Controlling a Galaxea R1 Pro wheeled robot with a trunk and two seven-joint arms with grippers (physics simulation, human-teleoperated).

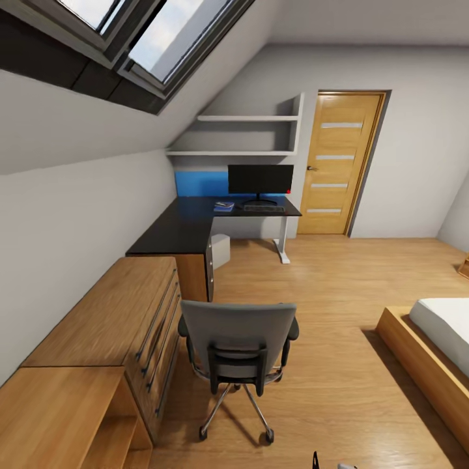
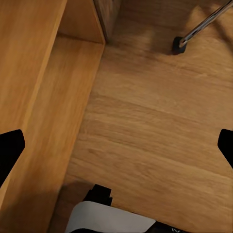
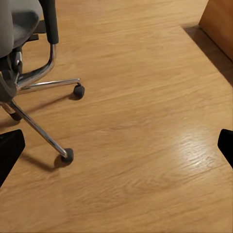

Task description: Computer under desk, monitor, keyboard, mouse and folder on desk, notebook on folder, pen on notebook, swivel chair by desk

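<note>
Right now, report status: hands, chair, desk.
Left hand and right hand open, empty, over floor. Swivel chair close ahead, back toward me, apart from desk. Monitor and keyboard on desk. Chair stands between me and desk.

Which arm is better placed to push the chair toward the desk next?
Probably the right. Its gripper hangs open over bare floor with the swivel chair base close by, while the left gripper, also open, hangs beside the wooden drawer unit, which may block its swing. The desk lies beyond.
</note>
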